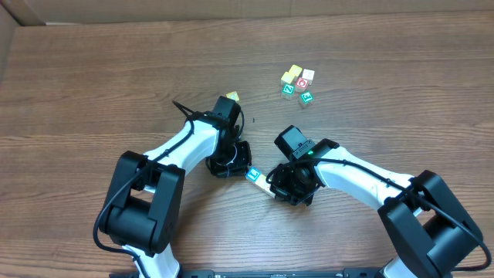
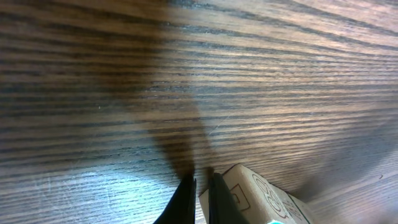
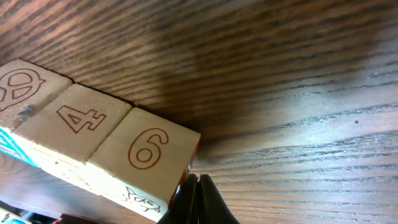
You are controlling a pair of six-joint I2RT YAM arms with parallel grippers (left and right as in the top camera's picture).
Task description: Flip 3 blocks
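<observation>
Three pale wooden blocks lie side by side in a row between my two grippers. In the overhead view only the blue-framed block and a cream block show. The right wrist view shows their sides: one with a looped mark, one marked 4, one marked 6. My right gripper is shut, its tips at the right edge of the 6 block. My left gripper is shut, holding nothing, just left of the row's end block.
A lone bright yellow cube sits behind the left arm. A tight group of yellow, green, red and white cubes lies at the back right. Both arms reach in low over the wooden table.
</observation>
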